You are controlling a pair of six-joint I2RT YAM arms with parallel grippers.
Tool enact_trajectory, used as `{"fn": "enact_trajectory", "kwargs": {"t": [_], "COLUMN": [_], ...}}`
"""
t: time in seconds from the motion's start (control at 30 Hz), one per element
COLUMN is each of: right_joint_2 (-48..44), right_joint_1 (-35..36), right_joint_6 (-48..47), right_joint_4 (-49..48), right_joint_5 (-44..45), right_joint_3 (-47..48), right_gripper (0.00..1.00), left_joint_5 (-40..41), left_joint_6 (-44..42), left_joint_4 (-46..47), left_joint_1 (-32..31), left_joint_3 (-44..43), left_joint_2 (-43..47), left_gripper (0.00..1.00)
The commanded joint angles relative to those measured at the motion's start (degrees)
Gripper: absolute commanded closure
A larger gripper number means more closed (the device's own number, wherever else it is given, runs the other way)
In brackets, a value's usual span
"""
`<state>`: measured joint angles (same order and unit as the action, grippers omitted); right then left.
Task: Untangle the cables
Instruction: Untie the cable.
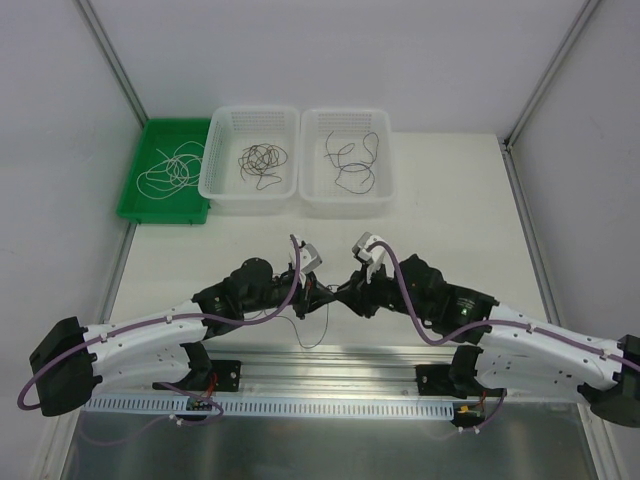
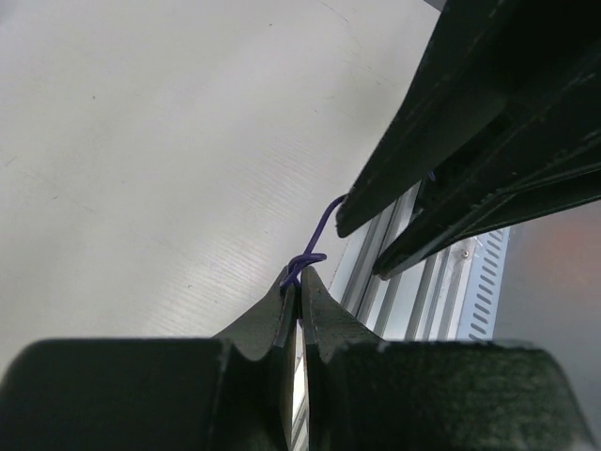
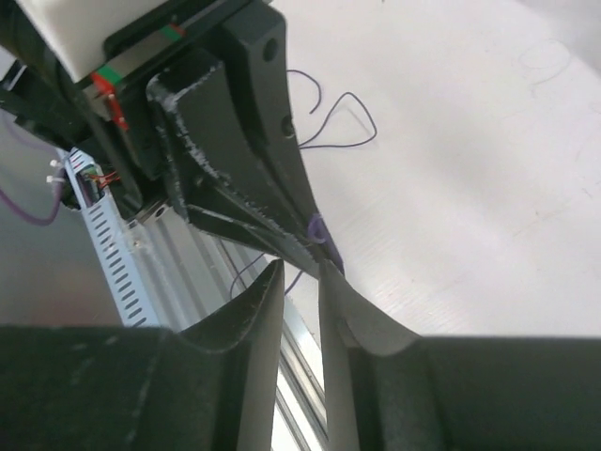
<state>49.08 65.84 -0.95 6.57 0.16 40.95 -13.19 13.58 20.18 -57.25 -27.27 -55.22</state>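
Observation:
A thin dark purple cable (image 2: 315,241) is pinched at the tips of my left gripper (image 2: 299,282), which is shut on it. In the top view the left gripper (image 1: 322,290) meets my right gripper (image 1: 348,291) just above the table's near edge, and the cable (image 1: 312,322) hangs in a loop below them. In the right wrist view my right gripper (image 3: 300,268) stands open with a narrow gap, right at the left gripper's fingers (image 3: 249,174). The cable (image 3: 319,228) curls at those tips, and its loose end (image 3: 340,122) lies on the table.
At the back stand a green tray (image 1: 135,200) with a whitish wire (image 1: 170,172) and two white baskets (image 1: 250,112) (image 1: 345,113), each holding dark wires (image 1: 262,160) (image 1: 352,162). A metal rail (image 1: 330,365) runs along the near edge.

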Motion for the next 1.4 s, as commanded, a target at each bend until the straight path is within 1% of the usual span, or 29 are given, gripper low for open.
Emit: {"fn": "enact_trajectory", "kwargs": {"t": [0.0, 0.6, 0.63, 0.77, 0.8, 0.87, 1.0, 1.07, 1.1, 1.17, 1.23, 1.27, 1.33, 1.37], "right_joint_2": [0.8, 3.9, 4.0, 4.4, 4.4, 4.3, 3.7, 3.3, 2.8, 2.2, 1.8, 2.1, 2.9, 3.6], "right_joint_1": [0.2, 0.2, 0.2, 0.2, 0.2, 0.1, -0.1, -0.6, -0.7, -1.1, -1.2, -1.2, -1.1, -1.2], "right_joint_6": [-0.9, -1.7, -1.7, -1.9, -1.9, -1.7, -1.0, 0.7, 0.8, 0.9, 0.7, 0.2, -0.5, -1.2], "right_joint_4": [-5.1, -8.7, -8.8, -9.0, -9.1, -9.5, -9.5, -7.2, -4.3, -2.9, -1.2, -0.2, 2.5, 3.2], "right_joint_5": [5.5, 5.2, 5.0, 4.8, 4.8, 4.8, 6.2, 8.8, 11.2, 11.1, 9.9, 9.3, 8.3, 7.4], "right_joint_3": [1.2, 1.7, 1.6, 1.5, 1.4, 1.2, 0.6, 1.2, 1.7, 2.1, 2.6, 3.1, 4.8, 5.2], "right_gripper": [0.76, 0.75, 0.79, 0.87, 0.94, 0.99, 0.99, 0.99, 0.99, 0.99, 0.99, 0.99, 0.99, 0.99], "left_joint_5": [-0.8, -1.7, -1.7, -1.4, -1.4, -1.2, 0.3, 2.3, 3.1, 4.4, 5.0, 5.2, 5.0, 4.7], "left_joint_6": [1.6, 1.9, 1.7, 1.7, 1.7, 1.8, 2.3, 2.7, 2.8, 2.3, 1.2, 0.6, -1.4, -2.0], "left_joint_4": [0.8, 0.8, 0.8, 1.1, 1.1, 1.2, 1.6, 2.4, 2.7, 2.8, 2.8, 2.8, 3.1, 3.4], "left_joint_1": [0.6, 0.6, 0.6, 0.6, 0.6, 0.6, 0.6, 0.6, 0.6, 0.6, 0.6, 0.6, 0.6, 0.6], "left_joint_3": [-2.2, -2.4, -2.4, -2.2, -2.1, -1.9, -0.9, 0.3, 0.7, 2.0, 2.8, 3.6, 4.1, 4.6], "left_joint_2": [0.6, 0.7, 0.9, 1.4, 1.5, 1.9, 2.5, 3.2, 3.5, 4.5, 5.4, 6.3, 7.5, 8.8], "left_gripper": [1.0, 1.0, 1.0, 1.0, 1.0, 1.0, 1.0, 1.0, 1.0, 1.0, 0.94, 0.83, 0.71, 0.59]}}
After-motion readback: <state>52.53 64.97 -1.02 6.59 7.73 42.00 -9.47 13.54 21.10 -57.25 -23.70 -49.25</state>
